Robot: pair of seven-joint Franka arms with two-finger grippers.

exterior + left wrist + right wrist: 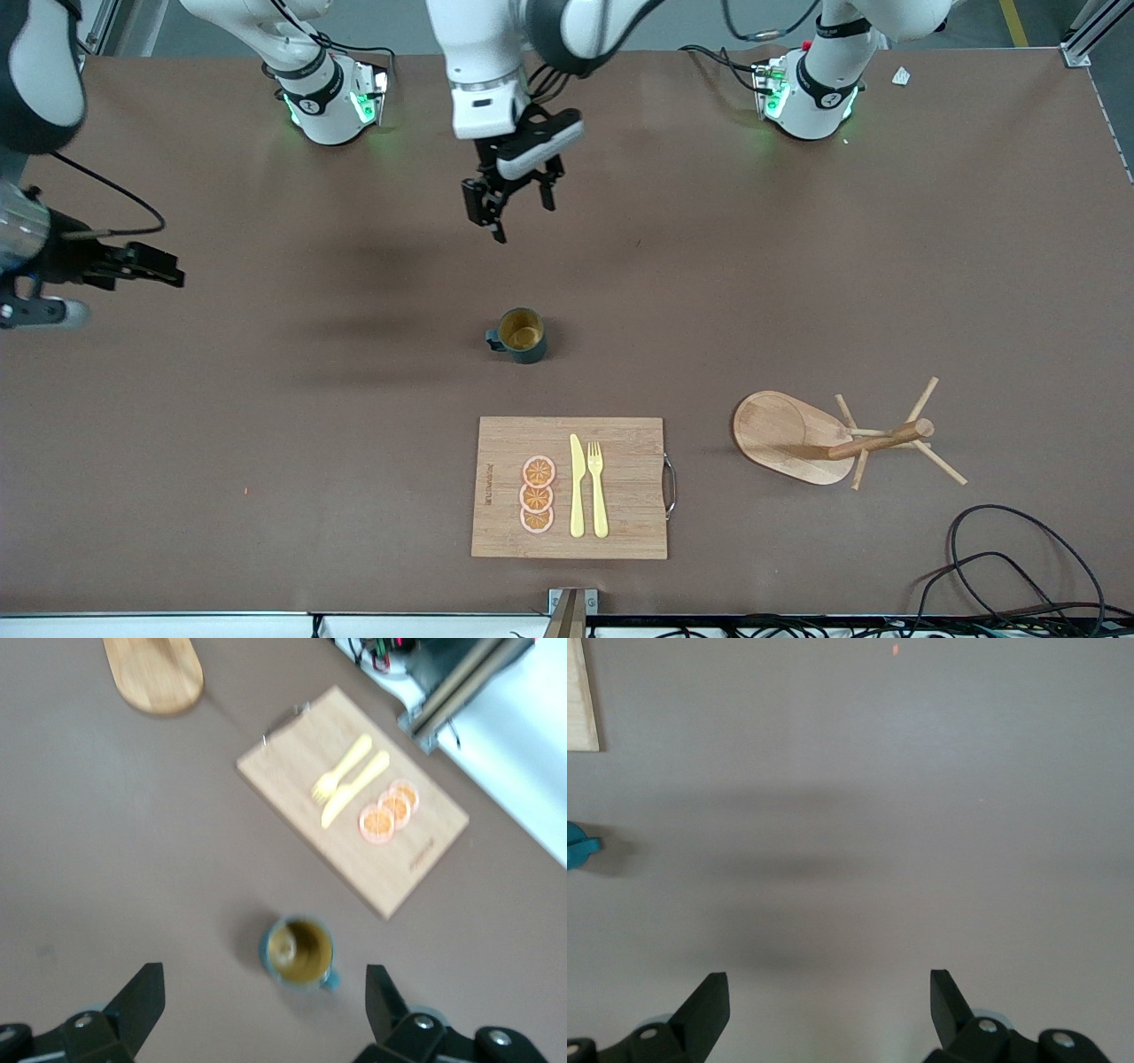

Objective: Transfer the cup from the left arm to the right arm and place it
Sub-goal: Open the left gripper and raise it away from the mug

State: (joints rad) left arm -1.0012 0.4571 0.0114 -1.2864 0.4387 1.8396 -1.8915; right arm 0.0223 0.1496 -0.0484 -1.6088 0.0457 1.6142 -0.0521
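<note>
The cup (521,335) stands upright on the table (266,425) just above the middle of the front frame, mustard inside showing, its small handle pointing toward the right arm's end of the table; nothing holds it. The left gripper (511,208), in the upper middle of the frame, hangs in the air over bare table between the robot bases and the cup, fingers spread wide and empty. In the left wrist view the cup (299,952) sits low in the picture, between the two dark fingertips (142,997) but well below them. The right gripper (164,270) waits at the frame's far left edge, over bare table toward the right arm's end; the right wrist view shows its fingers (709,1001) wide apart with nothing between them. The pick-up looks not yet begun, so the risks lie in the descent. The mug is small and smooth-sided: if the left fingers come down off-centre, one could land on the rim and tip or shove it. A grip that closes across the handle would likely be crooked and could leave the right gripper little free wall to take at the hand-over. Lower in the frame lie a cutting board (570,487) with a knife (577,486), fork (598,489) and orange slices (538,494), and a wooden mug stand (833,439) at lower right; a skidding cup could run toward the board.
</note>
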